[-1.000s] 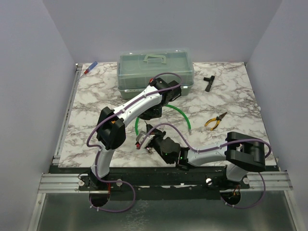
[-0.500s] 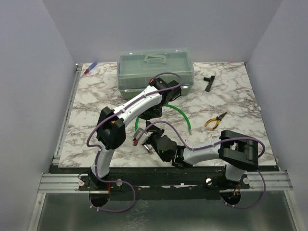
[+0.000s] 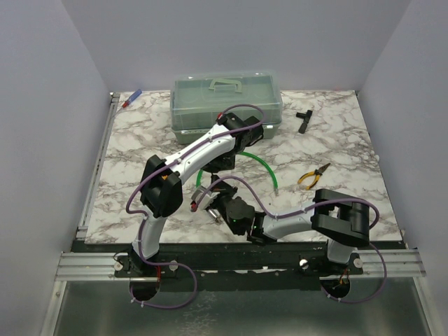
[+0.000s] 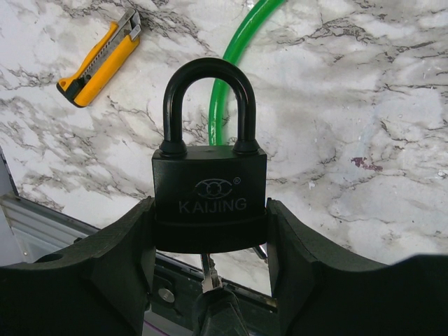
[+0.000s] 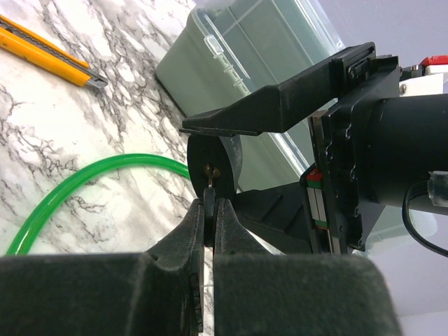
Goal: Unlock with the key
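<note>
From overhead I get only the two arms crossing over the marbled table (image 3: 140, 140). The left gripper (image 3: 215, 171) and right gripper (image 3: 205, 198) sit close together at lower centre, and the key is too small to make out there. Only that view shows the yellow-handled pliers (image 3: 313, 175) at right. The translucent grey-green plastic box (image 3: 226, 98) with its moulded lid handle sits at upper centre.

The left wrist camera gives me the front of a matte black, squarish padlock (image 4: 210, 189). Its rounded black shackle (image 4: 208, 98) has both legs seated in the body. The padlock stands upright in mid-frame, clamped by its sides between the left gripper's fingers (image 4: 119, 245), which are spread about halfway. Behind it a glossy green hose (image 4: 238, 49) curves upward, and a yellow-and-black utility knife (image 4: 98, 59) lies at upper left.

The right wrist camera shows the underside instead, with the brass keyhole (image 5: 209, 169) in the padlock's base, left of centre. The right gripper's fingers are pinched tight on the key (image 5: 210, 185). Its thin silver blade stands upright with the tip at the keyhole, but I can't tell how far in it sits.
</note>
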Controlling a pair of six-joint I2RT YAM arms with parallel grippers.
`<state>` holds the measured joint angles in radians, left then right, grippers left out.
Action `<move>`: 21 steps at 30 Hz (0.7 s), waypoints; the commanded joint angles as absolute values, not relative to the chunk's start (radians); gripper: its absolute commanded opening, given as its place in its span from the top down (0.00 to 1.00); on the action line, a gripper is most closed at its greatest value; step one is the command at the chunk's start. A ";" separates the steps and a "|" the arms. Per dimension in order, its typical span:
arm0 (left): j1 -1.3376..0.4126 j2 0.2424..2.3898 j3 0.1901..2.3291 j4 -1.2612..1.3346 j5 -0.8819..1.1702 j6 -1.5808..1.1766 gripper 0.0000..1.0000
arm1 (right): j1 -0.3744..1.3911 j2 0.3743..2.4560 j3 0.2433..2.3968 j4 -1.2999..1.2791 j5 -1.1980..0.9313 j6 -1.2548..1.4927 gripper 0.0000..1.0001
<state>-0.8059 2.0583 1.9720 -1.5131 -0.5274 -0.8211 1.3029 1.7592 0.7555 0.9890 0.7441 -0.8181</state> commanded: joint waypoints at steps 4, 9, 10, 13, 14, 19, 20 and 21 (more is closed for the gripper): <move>-0.804 2.049 1.977 -1.552 -0.563 -0.812 0.96 | 1.293 1.794 0.793 1.047 0.832 -0.892 1.00; -0.792 2.046 1.984 -1.551 -0.556 -0.816 0.96 | 1.294 1.844 0.819 1.055 0.850 -0.919 1.00; -0.790 2.045 1.987 -1.551 -0.554 -0.816 0.96 | 1.294 1.864 0.827 1.078 0.854 -0.936 1.00; -0.786 2.045 1.993 -1.549 -0.544 -0.817 0.96 | 1.293 1.926 0.855 1.177 0.870 -1.018 1.00; -0.783 2.043 1.993 -1.548 -0.541 -0.816 0.96 | 1.294 1.947 0.862 1.218 0.876 -1.057 1.00; -0.779 2.048 1.997 -1.537 -0.523 -0.803 0.96 | 1.295 2.059 0.890 1.445 0.882 -1.270 1.00; -0.778 2.048 1.997 -1.535 -0.520 -0.801 0.96 | 1.295 2.079 0.899 1.469 0.883 -1.295 1.00; -0.777 2.048 1.996 -1.533 -0.517 -0.798 0.96 | 1.295 2.088 0.904 1.480 0.883 -1.307 1.00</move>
<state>-0.7620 2.0590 1.9724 -1.4631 -0.5476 -0.8162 1.3098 2.0232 0.8677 1.3022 0.8433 -1.1549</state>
